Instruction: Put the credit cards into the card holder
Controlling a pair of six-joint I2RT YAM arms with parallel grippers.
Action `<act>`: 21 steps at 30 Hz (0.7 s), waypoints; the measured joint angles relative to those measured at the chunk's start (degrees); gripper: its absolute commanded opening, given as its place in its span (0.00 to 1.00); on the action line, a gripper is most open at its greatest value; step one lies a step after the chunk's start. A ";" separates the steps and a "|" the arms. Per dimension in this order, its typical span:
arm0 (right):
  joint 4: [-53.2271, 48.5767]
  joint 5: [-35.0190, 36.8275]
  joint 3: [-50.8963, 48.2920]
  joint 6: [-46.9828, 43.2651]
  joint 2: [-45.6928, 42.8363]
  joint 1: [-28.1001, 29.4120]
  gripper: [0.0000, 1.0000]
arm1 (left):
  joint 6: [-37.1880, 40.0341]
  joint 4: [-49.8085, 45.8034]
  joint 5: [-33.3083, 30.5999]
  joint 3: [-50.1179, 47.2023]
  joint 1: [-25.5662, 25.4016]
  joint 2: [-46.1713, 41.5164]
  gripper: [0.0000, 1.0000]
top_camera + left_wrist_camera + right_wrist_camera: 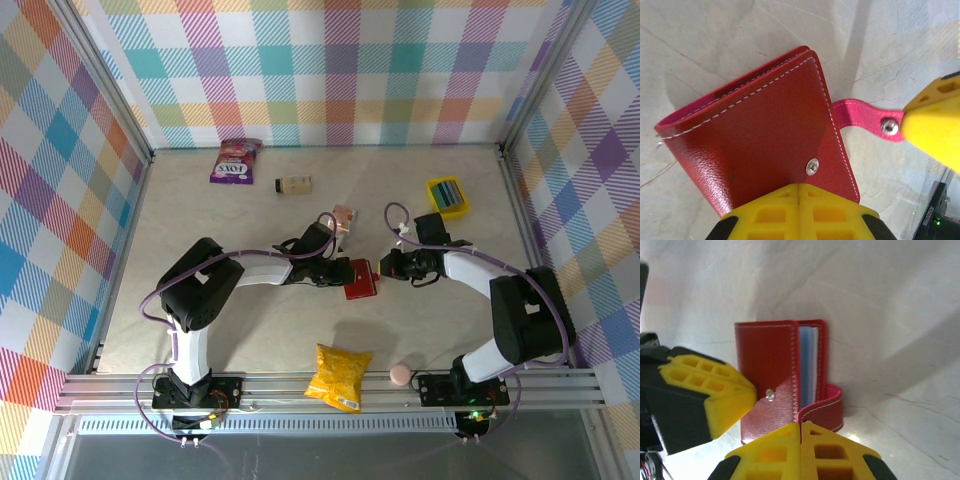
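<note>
The red card holder (360,281) lies mid-table between both grippers. In the left wrist view my left gripper (799,186) is shut on the near edge of the card holder's (760,135) front cover, just below its metal snap. My right gripper (800,424) is shut on the holder's pink snap tab (826,407), which curls round from the back. Bluish clear plastic sleeves (809,362) show inside the part-open card holder (765,360). The credit cards (449,191) stand in a small yellow tray. From above, the left gripper (347,270) and right gripper (385,268) flank the holder.
The yellow tray (436,209) sits at the back right. A purple snack packet (235,160) and a small beige box (294,184) lie at the back, a small pink object (343,216) behind the left arm. A yellow chip bag (340,377) and a pink round thing (400,374) lie near the front rail.
</note>
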 measured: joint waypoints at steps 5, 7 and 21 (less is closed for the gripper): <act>-0.85 0.00 2.36 -0.72 0.68 2.51 0.00 | 0.13 0.44 0.76 0.00 0.09 0.33 0.06; -1.07 0.00 3.23 -0.92 1.62 3.37 0.00 | 0.26 0.46 0.92 0.00 0.11 0.33 0.06; -3.78 1.38 7.30 -2.32 6.95 6.84 0.00 | 0.44 1.55 2.62 -0.20 0.96 0.92 0.07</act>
